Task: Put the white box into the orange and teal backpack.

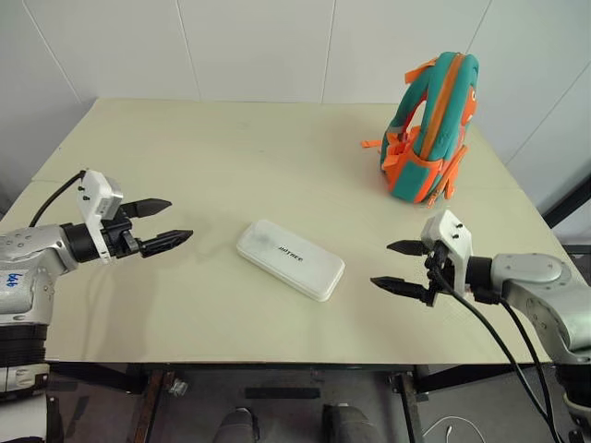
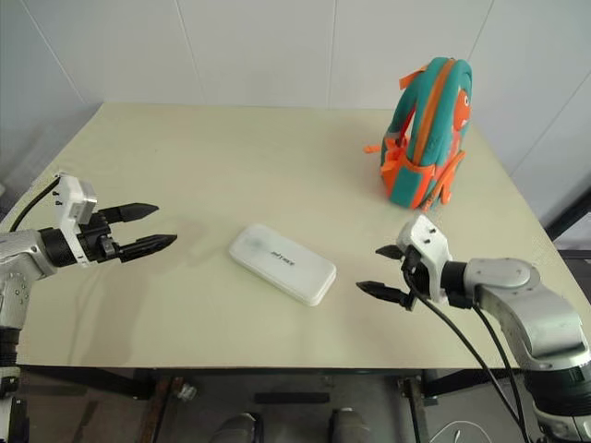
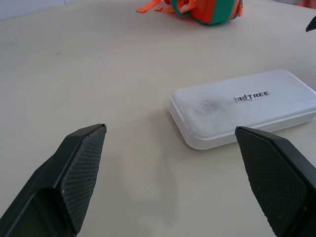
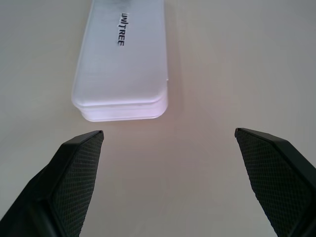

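Observation:
The white box (image 1: 290,258) lies flat near the front middle of the table, dark lettering on its lid; it also shows in the left wrist view (image 3: 244,106) and the right wrist view (image 4: 121,64). The orange and teal backpack (image 1: 431,125) stands upright at the far right, and its base (image 3: 207,7) shows beyond the box in the left wrist view. My left gripper (image 1: 162,225) hovers open to the left of the box, pointing at it. To the right of the box my right gripper (image 1: 402,268) is open as well. Both are apart from the box and hold nothing.
The pale table (image 1: 231,157) has bare room between the box and the backpack. Its front edge (image 1: 277,362) runs well in front of both grippers. White walls stand behind the table, and a black cable (image 1: 503,346) trails from the right wrist.

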Motion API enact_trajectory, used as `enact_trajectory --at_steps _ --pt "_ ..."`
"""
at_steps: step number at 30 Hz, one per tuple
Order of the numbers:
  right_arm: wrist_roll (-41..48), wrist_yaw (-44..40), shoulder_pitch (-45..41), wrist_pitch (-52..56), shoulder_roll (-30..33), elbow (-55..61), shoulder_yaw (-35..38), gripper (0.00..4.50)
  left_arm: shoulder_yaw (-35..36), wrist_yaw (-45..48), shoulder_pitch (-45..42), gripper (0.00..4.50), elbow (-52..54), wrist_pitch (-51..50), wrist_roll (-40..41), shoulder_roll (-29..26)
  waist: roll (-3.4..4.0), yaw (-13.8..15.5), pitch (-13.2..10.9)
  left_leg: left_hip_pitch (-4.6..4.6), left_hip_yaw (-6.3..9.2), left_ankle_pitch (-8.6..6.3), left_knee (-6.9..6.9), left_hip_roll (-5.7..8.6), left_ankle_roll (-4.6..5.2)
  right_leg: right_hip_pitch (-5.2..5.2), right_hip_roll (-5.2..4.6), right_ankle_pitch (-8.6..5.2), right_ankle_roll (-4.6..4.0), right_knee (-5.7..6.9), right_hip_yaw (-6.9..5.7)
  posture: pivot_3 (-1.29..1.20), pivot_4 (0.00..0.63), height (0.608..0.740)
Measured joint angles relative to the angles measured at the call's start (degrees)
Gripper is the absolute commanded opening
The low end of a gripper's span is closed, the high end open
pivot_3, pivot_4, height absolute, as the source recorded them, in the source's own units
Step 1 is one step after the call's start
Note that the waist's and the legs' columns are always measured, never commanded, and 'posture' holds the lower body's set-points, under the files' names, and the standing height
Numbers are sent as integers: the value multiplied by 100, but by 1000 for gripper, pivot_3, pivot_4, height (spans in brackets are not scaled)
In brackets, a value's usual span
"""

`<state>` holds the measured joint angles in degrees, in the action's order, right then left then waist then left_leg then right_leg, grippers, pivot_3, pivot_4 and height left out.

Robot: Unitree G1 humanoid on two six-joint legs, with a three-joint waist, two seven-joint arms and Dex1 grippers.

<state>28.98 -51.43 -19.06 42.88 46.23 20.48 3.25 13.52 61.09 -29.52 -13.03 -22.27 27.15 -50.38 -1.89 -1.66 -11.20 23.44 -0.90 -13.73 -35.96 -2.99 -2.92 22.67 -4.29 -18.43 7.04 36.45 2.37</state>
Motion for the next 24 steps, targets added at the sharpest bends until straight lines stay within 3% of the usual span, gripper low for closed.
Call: enact_trajectory --at_steps 8,10,13,16,22,24 --pt "-48 287 -132 -35 -206 -43 -57 4500 -85 115 -250 4480 -131 9 -56 2 0 9 0 -5 -3 0 0 0 0 -3 2 1 2 0 5 0 150 740" --pt "-39 339 -136 -34 -272 -25 -57 4320 -121 140 -251 4090 -133 16 -65 16 0 9 0 -5 -3 -1 0 0 1 -3 2 0 2 -1 5 0 150 740" --pt "-42 442 -132 -8 -344 16 -58 3592 -184 122 -250 3340 -139 52 -131 102 0 10 0 -5 -4 -1 -1 0 1 -3 1 1 2 0 5 0 150 740" --pt "-62 480 -160 -11 -418 44 -110 2490 -299 84 -312 2300 -269 101 -215 246 0 11 0 -5 -3 -1 -4 0 1 -4 2 1 2 2 5 0 150 740" --pt "-598 610 -234 -200 -497 -151 -744 535 -545 -122 -628 487 -1024 438 -622 572 0 13 0 -6 -4 -1 -6 2 1 -4 2 1 3 4 5 0 150 740" --pt "-790 684 -185 -282 -498 -235 -884 81 -659 -134 -714 79 -1359 626 -790 712 0 16 0 -5 -5 -1 -6 3 1 -3 2 1 3 3 6 0 150 740"
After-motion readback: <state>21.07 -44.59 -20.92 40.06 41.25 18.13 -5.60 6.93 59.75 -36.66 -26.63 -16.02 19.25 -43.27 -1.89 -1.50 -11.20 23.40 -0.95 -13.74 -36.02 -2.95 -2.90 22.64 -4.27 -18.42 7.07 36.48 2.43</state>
